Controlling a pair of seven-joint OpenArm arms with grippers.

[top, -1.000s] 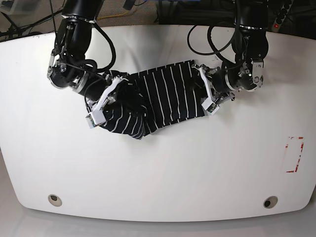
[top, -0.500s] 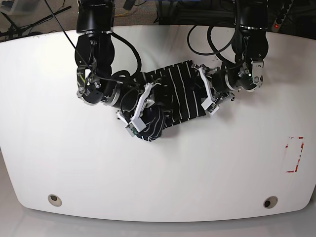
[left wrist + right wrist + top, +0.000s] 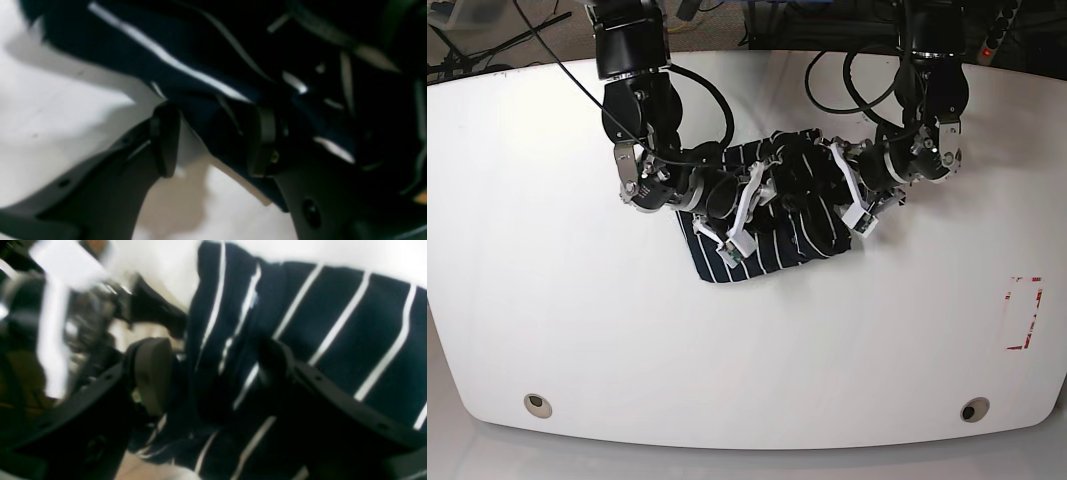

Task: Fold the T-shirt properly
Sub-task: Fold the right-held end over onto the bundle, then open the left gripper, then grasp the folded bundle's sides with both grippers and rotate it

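While 2 black arms crowd the middle of the white table (image 3: 547,330), the T-shirt (image 3: 772,245) lies bunched between them as a compact dark striped bundle, toward the far side of the tabletop and clear of every edge. Off near one side edge sits a red-outlined rectangle (image 3: 1023,312), well apart from the cloth.

The right gripper (image 3: 739,215) reaches over the middle of the bundle; its wrist view shows the fingers (image 3: 151,373) spread wide with striped folds lying between them, nothing pinched. The left gripper (image 3: 852,195) sits at one edge of the bundle. Its wrist view shows the 2 pads (image 3: 263,140) part-way apart with a thick fold of cloth between them; whether they actually clamp that fold I cannot tell, since the picture is blurred and dark.

The risk, as I judge it, is that the loose layers under the spread right fingers spring back or snag on a fingertip as the arm lifts away, dragging the fold open. A pull from the left arm could also skew the bundle.
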